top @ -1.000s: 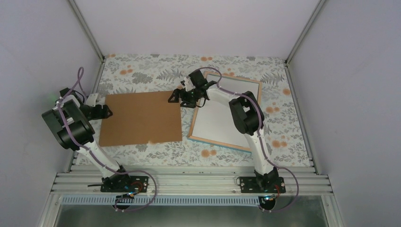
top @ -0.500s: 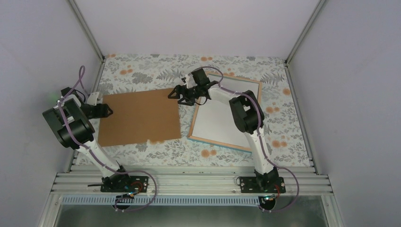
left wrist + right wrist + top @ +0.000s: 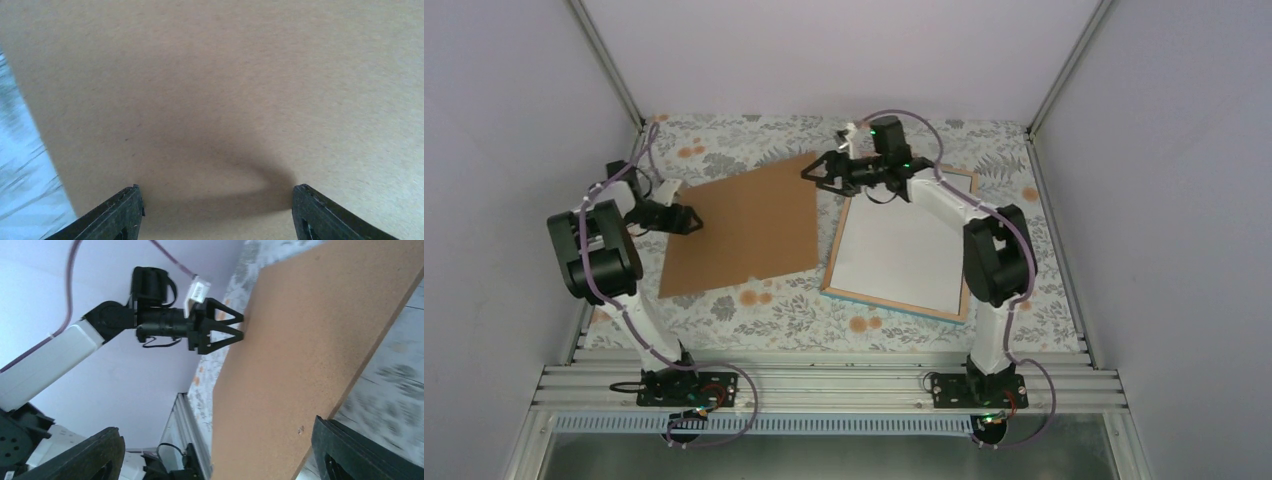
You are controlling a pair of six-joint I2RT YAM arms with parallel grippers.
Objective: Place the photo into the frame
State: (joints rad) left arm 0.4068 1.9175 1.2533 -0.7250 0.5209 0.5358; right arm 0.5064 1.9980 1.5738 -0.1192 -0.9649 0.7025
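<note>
At the far left you have the left gripper (image 3: 690, 218) at the left edge of the flat brown fibreboard backing board (image 3: 744, 225). Its jaws are spread wide, and your left wrist view shows both fingers well apart with the board's face filling the space between them. From the right wrist view its fingertips (image 3: 241, 326) meet the board right at that edge, but nothing is pinched. The board is skewed over the grey floral-print tabletop (image 3: 724, 150), its right end raised and reaching farther back than its left. At the board's far right corner sits your right gripper (image 3: 816, 178), jaws also spread wide. That corner of the board sits between its fingers, and you cannot tell whether either finger touches it. Just beside the board on the right, apart from it, the large thin rectangular frame (image 3: 889, 304) lies flat with its light wood back upward and a thin turquoise line along its near edge. A plain white rectangular sheet (image 3: 894, 250) fills its opening, and the right arm reaches over its far end.
</note>
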